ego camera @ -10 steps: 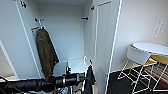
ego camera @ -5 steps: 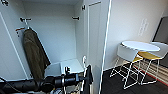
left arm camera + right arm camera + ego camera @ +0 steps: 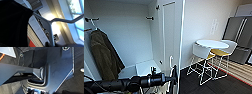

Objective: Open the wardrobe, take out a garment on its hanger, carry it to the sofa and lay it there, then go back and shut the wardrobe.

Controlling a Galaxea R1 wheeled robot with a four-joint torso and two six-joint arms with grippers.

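The wardrobe [image 3: 134, 37] stands open in the head view, its white right door [image 3: 170, 32] swung outward. My left arm crosses low in front of it, and the left gripper [image 3: 174, 73] is near the door's lower edge. In the left wrist view the black garment [image 3: 12, 25] hangs close to the camera on a thin pale hanger [image 3: 50, 27]. The hanger's stem runs down into the gripper and its hook curves away to one side.
An olive-brown jacket [image 3: 104, 57] hangs on the wardrobe's left side, above a white box [image 3: 146, 68] on its floor. To the right stand a round white table [image 3: 212, 44], white wire-legged chairs [image 3: 201, 51] and a grey fridge [image 3: 239, 37]. Dark carpet lies below them.
The camera has turned right: the wardrobe and jacket slid left in the picture, the table and chairs came toward the middle, and the fridge came into view.
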